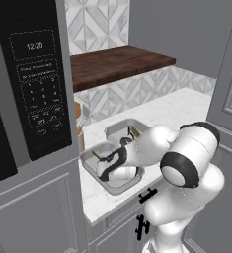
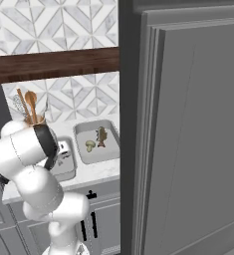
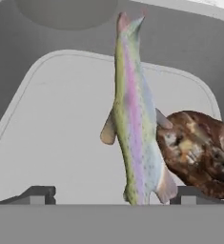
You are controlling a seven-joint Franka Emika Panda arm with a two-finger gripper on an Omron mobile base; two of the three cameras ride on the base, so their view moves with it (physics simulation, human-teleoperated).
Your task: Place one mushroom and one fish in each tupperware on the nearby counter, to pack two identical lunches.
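Fish and mushroom are what I must judge here. In the left base view my arm reaches down over the white marble bench (image 1: 186, 111), and my claw (image 1: 107, 165) hangs inside the nearer tupperware (image 1: 90, 155), with the second tub (image 1: 115, 129) just behind it, touching or nearly so; something small and dark stands in that far tub, too small to name from here. In the right base view the far tub (image 2: 96, 127) holds a pale mushroom (image 2: 90, 145) and a brownish fish (image 2: 102, 136) side by side, so I judge that lunch packed, while my arm hides most of the nearer tub (image 2: 68, 172). In the hand view my fingertips (image 3: 37, 195) stand far apart with nothing between them: my claw is wide and empty. Just ahead, on the grey tub floor (image 3: 61, 133), lies a slim rainbow-coloured fish (image 3: 135, 119), its tail toward the far wall, and a brown mottled mushroom (image 3: 199, 152) touches its flank. I expect both to be light. The fish looks slick and tapered, so I would grip across its thick middle, not the tail. The mushroom looks lumpy and rounded, so I would take it across the cap's widest part.
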